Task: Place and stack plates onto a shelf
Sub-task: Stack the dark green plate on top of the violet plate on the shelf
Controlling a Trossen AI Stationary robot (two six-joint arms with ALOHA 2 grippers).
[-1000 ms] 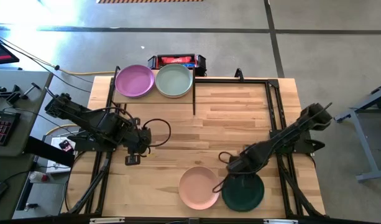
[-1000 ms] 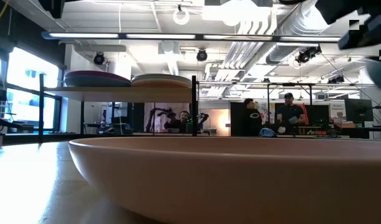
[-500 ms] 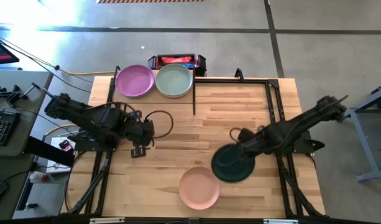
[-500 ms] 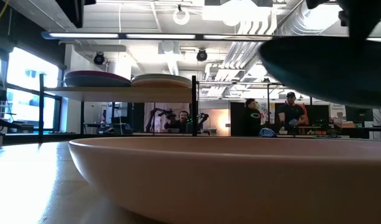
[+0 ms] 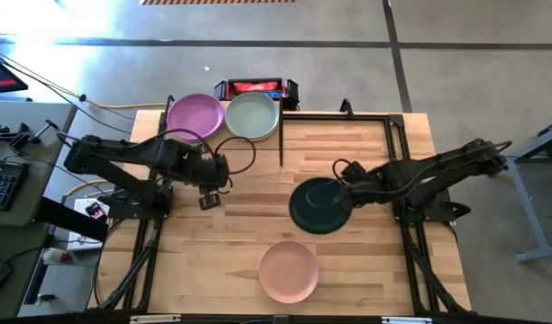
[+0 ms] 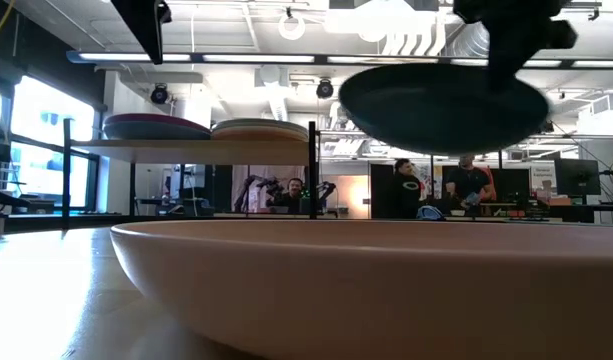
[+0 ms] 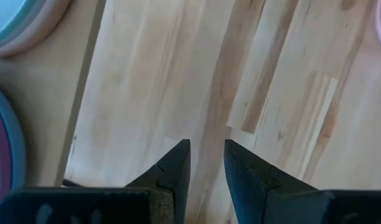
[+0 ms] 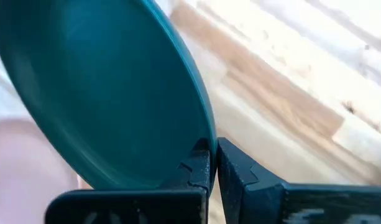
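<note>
Two plates already sit side by side on the shelf [image 5: 223,135], at the far left corner of the table [image 5: 366,270]: a purple plate [image 5: 194,116] and a green plate [image 5: 252,116]. In the left wrist view, more rims seem to peek out under them, so these may be small stacks. One pink plate [image 5: 288,271] lies flat on the table at the near edge, well apart from both arms.

The teal plate [image 5: 317,205] is up in the air over the middle of the table. The right gripper [image 8: 213,163] pinches its rim tight, and the plate hangs out from the fingers toward the shelf side. In the low view, it rides level and a bit higher than the shelf top.

So the shelf lies away and to the left of this plate. My guess is the next move is to carry it that way and set it down on the green plate, which is the nearer one. It looks high enough to clear the shelf edge.

The left gripper [image 7: 207,165] hangs over bare wood just beside the shelf. Its fingers are a little apart and hold nothing.
</note>
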